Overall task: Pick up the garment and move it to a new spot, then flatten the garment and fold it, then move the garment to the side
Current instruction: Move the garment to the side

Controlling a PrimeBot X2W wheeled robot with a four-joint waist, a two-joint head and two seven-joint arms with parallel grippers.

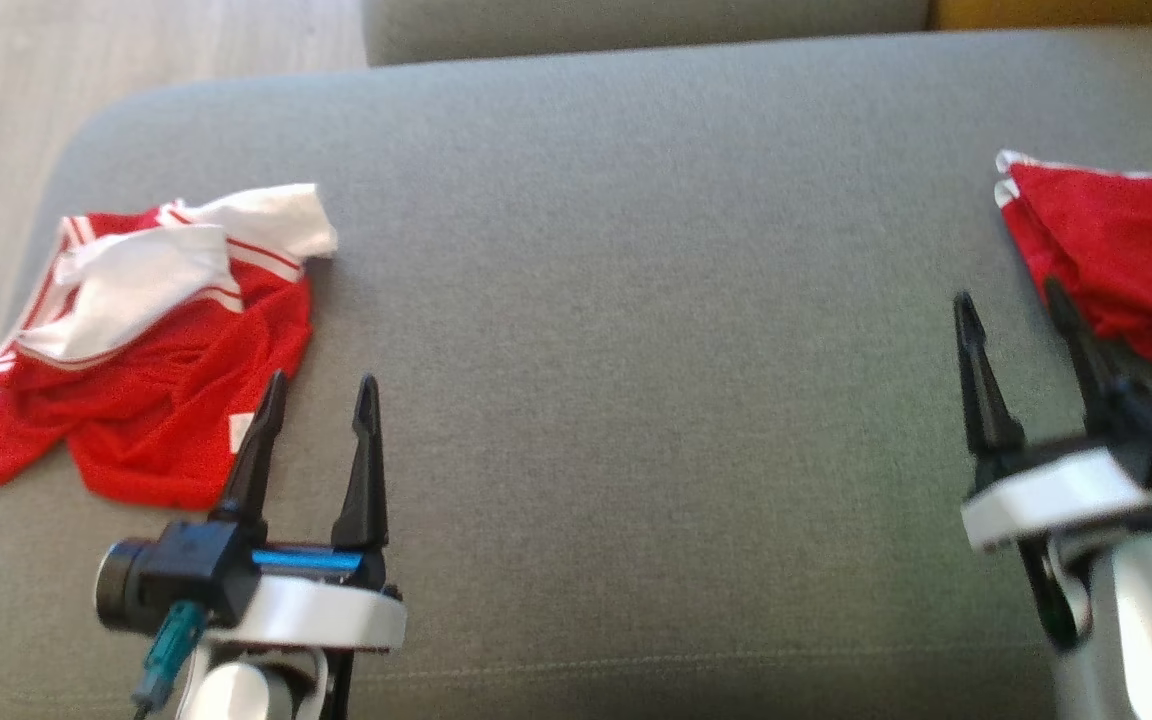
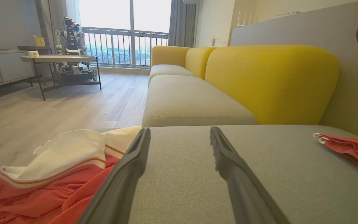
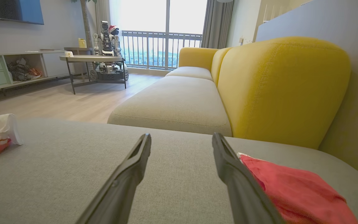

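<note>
Grey sofa cushion point(image 1: 636, 300) takes up pretty much the whole head view, with a strip of wooden floor point(image 1: 136, 60) in the upper left corner. The wrist views also show a yellow backrest point(image 3: 278, 90) behind it.

Two garments are lying on it, well apart. The folded red garment point(image 1: 1121, 260) sits at the right edge of the frame, a bit above the middle. It lies flat and its white-trimmed corner points to the upper left. From there it slants down to the lower right and gets cut off by the frame, so I can't tell its full length.

The right hand point(image 1: 1008, 292) is just below and left of it. Its fingers are spread wide with only bare cushion between them, so it's holding nothing. The finger nearer the garment crosses its lower left edge in the head view. In the right wrist view the red cloth lies right alongside that finger — I can't tell if they actually touch.

Over at the left there's the crumpled red-and-white garment point(image 1: 146, 370). It's a heap with the white part on top, stretching roughly from lower left to upper right. The left hand point(image 1: 322, 380) is at its lower right edge, also wide open and empty, and its nearer finger overlaps the red hem.
</note>
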